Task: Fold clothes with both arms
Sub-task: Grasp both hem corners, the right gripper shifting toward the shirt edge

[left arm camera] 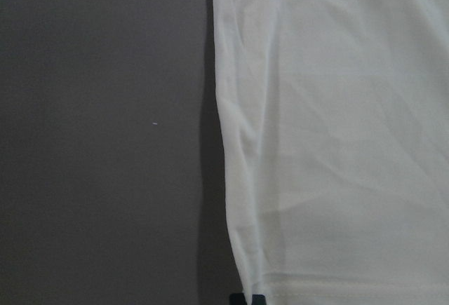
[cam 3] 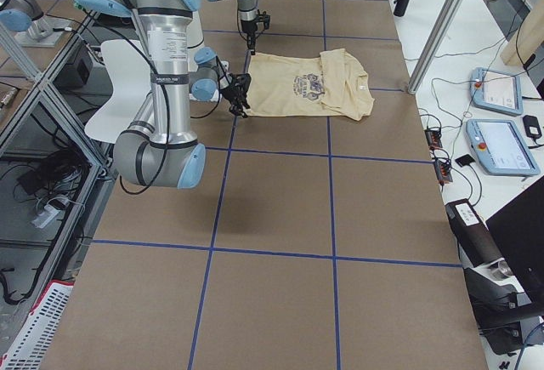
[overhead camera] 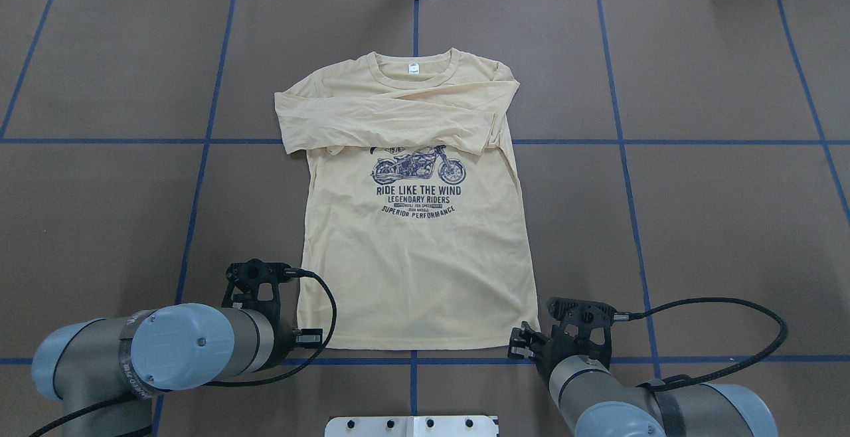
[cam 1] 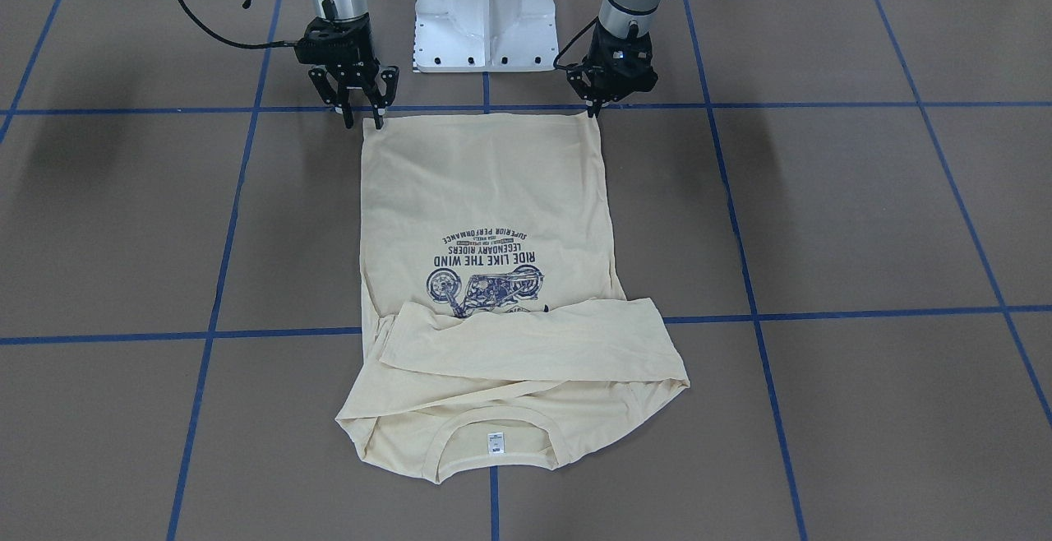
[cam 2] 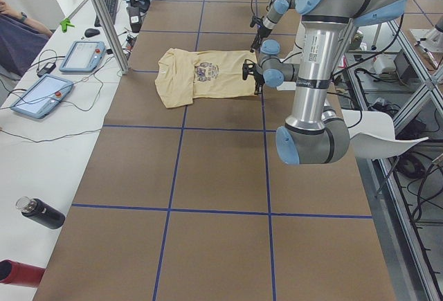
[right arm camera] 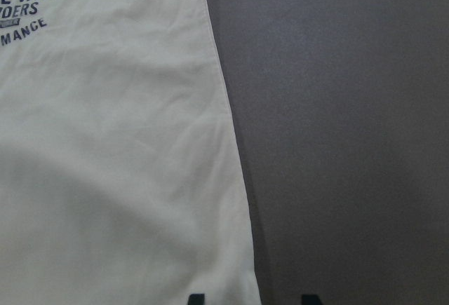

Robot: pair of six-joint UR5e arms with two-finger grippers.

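Cream-yellow cotton is lying flat on the brown table in the front-facing view. The T-shirt is resting print up, collar away from my base, with both sleeves already crossing the chest. My left gripper is pinching one hem corner, fingers together. My right gripper is standing with its fingers spread astride the other corner, not yet clamping. So I am judging the sleeve folds done and the hem-to-collar fold waiting on that second grip.

From overhead, the hem is running just beside a blue tape line. Bare table is lying on every side of the cloth, so nothing is crowding a forward carry.

The two side views are showing the shirt small and mid-table, with tablets and bottles sitting well apart on the white bench.

My left wrist camera is showing my fingertips meeting at the hem corner. My right wrist camera is showing two tips apart, with the shirt's edge lying between them.
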